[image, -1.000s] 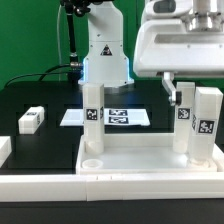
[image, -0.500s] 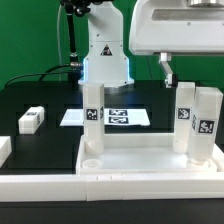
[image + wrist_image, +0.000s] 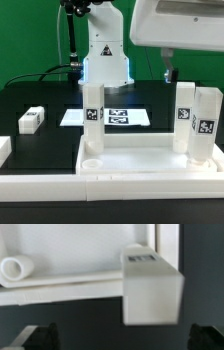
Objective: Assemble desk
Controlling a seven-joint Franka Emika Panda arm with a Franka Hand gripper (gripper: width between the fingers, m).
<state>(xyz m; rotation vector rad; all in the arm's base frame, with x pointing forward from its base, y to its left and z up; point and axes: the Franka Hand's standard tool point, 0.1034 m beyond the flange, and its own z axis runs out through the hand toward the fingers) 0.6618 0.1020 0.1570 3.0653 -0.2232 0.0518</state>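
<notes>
The white desk top [image 3: 135,160] lies at the front with three white tagged legs upright in its corners: one on the exterior view's left [image 3: 92,122] and two on its right [image 3: 185,118] [image 3: 207,127]. A fourth leg [image 3: 32,120] lies loose on the black table on the exterior view's left. My gripper [image 3: 175,70] hangs open and empty above the right-hand legs, clear of them. In the wrist view the open fingertips [image 3: 38,336] frame a gap [image 3: 125,339] over dark table. An upright leg [image 3: 152,288] and the desk top's round socket [image 3: 18,268] show beyond.
The marker board [image 3: 112,117] lies flat behind the desk top. The robot's white base [image 3: 105,55] stands at the back. A low white border rail [image 3: 110,190] runs along the front, and a white block [image 3: 3,150] sits at the exterior view's left edge.
My gripper has stayed open above the right-hand leg, turned, and moved a little up and sideways. The leg stays upright in its socket.
</notes>
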